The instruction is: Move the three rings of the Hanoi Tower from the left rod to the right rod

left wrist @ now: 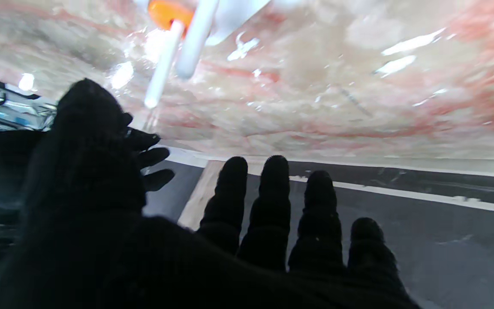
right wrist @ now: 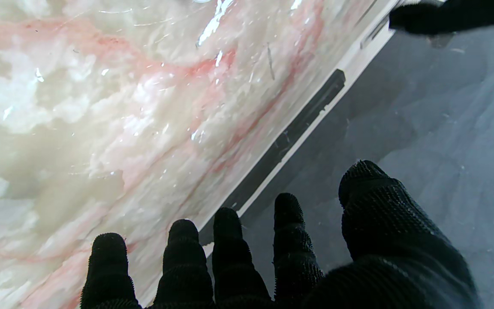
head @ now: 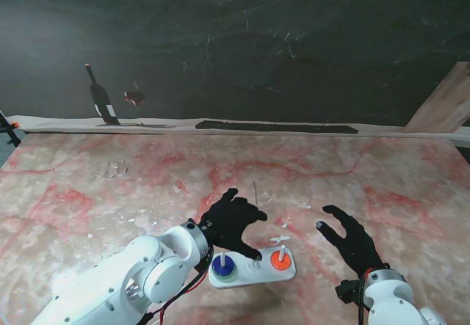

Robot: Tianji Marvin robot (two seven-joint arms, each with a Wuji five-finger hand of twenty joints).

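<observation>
The white Hanoi base (head: 246,275) lies near me between the hands. On its left rod sits a blue ring (head: 222,266). An orange ring (head: 280,260) sits on the right rod; the middle rod (head: 256,255) carries nothing that I can see. My black-gloved left hand (head: 231,221) hovers just beyond the base, fingers spread, holding nothing. The right hand (head: 351,238) lies open to the right of the base, apart from it. In the left wrist view the orange ring (left wrist: 167,12) and two white rods (left wrist: 163,64) show past the spread fingers (left wrist: 272,201). A third ring is visible under the blue one.
The marble-patterned table (head: 110,193) stretches away to a white far edge (head: 169,123), with a dark wall behind. A wooden board (head: 448,105) leans at the far right. Small white flecks lie on the table at the left.
</observation>
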